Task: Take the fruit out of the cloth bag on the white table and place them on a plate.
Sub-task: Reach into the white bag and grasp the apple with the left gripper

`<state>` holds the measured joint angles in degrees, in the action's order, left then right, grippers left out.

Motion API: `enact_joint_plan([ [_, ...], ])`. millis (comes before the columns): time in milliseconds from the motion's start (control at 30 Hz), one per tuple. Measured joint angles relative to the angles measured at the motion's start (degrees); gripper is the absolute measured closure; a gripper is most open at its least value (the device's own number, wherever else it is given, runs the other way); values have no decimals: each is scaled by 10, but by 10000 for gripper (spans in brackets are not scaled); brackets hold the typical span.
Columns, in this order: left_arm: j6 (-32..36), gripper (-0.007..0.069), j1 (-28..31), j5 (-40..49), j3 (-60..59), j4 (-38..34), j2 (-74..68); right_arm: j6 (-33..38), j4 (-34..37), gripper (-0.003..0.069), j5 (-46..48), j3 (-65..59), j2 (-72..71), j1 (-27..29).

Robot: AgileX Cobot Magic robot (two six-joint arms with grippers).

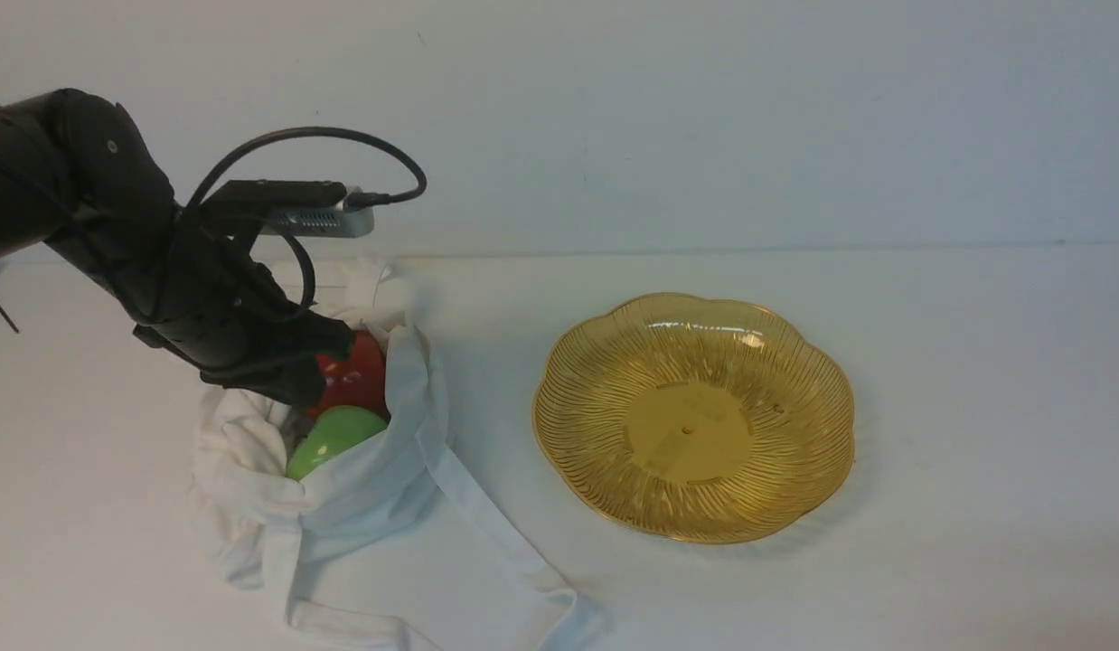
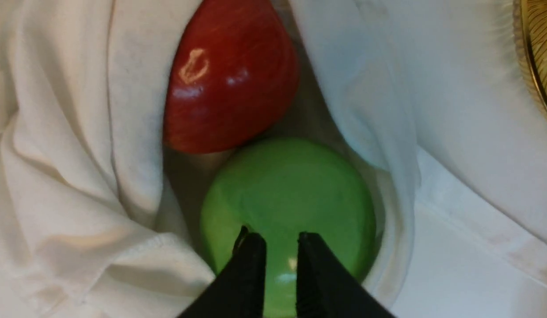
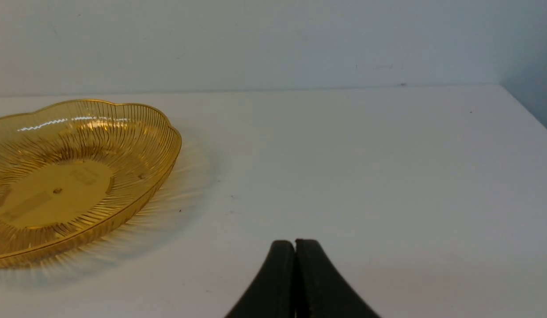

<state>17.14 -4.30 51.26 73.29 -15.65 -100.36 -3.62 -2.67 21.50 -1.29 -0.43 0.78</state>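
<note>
Left wrist view: bright green glossy round fruit (image 2: 286,194), inside soft white cloth bag (image 2: 79,185), just ahead of left jaws, narrowly parted, holding nothing. Beyond it, same bag: glossy red round fruit (image 2: 229,79). Past amber ribbed plate (image 1: 614,362) beside bag: right jaws, pressed together.

Looks like a robot lab bench. Plain white worktop (image 1: 975,362), bare pale wall (image 1: 704,108), and a cabled black robot arm (image 1: 117,235).
</note>
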Motion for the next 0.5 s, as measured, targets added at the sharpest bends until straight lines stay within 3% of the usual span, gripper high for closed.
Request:
enact_joint_plan([
  [100, 0, 387, 0, -7, 0, -3, -14, 0, 0, 674, 0, 0, 0, 0],
  [200, 0, 197, 0, -7, 0, -22, -31, 0, 0, 674, 0, 0, 0, 0],
  [233, 0, 197, 0, -7, 0, -23, -32, 0, 0, 674, 0, 0, 0, 0],
  [300, 0, 81, 0, -15, 0, -34, -41, 0, 0, 674, 0, 0, 0, 0],
  [400, 0, 2, 0, -24, 0, -34, -55, 0, 0, 674, 0, 0, 0, 0],
  [500, 0, -19, 0, -27, 0, -31, -70, 0, 0, 674, 0, 0, 0, 0],
])
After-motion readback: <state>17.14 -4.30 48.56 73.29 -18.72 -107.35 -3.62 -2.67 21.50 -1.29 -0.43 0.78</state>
